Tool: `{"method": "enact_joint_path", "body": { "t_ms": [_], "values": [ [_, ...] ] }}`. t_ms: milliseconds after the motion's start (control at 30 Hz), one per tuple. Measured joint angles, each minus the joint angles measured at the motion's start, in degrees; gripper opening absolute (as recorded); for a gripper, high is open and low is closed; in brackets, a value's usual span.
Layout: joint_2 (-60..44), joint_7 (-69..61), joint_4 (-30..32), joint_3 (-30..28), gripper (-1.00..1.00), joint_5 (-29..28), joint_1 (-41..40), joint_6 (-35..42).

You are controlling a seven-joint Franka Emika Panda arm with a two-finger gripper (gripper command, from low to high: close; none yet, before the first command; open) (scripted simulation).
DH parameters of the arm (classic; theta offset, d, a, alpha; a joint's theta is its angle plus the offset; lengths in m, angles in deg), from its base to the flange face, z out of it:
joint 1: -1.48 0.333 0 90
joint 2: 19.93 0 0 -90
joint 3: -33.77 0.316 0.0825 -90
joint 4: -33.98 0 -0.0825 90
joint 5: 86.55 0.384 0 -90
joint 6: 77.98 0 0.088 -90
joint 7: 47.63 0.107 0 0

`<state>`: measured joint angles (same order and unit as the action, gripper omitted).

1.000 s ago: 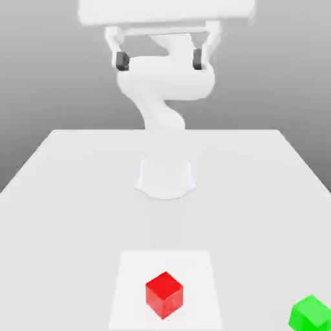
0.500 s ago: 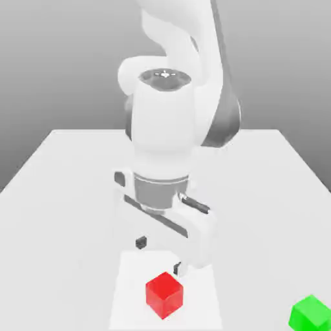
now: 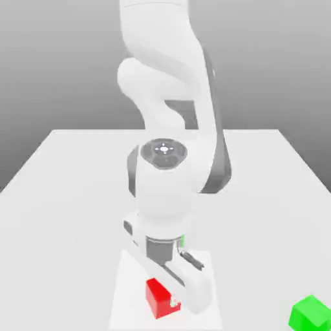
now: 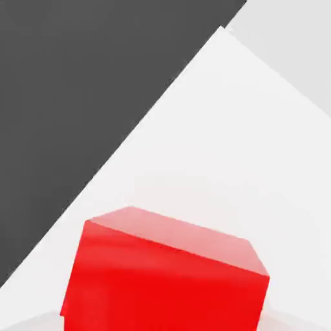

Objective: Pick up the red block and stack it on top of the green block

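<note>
one red block sits right at the jaws, low over the white square; whether they grasp it cannot be told. green block: well apart, toward the exterior view's right.

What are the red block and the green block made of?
The red block might be plastic, smooth and slightly shiny: its faces are plain, with paler red on one. The green block looks like smooth plastic too, or painted wood; no grain shows.
</note>
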<state>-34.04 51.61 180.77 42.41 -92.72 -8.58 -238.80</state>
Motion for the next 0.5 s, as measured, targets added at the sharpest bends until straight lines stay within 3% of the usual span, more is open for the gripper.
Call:
{"method": "enact_joint_path", "body": {
  "t_ms": [133, 400, 500],
  "values": [
    [4.1, -5.2, -1.8, 3.0, -1.0, 1.5, 1.2, 6.2],
    [-1.9, -21.8, -15.7, 13.8, -1.0, -4.4, 9.9, 15.5],
    [-8.1, -23.8, -19.9, 14.1, -1.0, -9.1, 13.7, 14.2]
  ]
}}
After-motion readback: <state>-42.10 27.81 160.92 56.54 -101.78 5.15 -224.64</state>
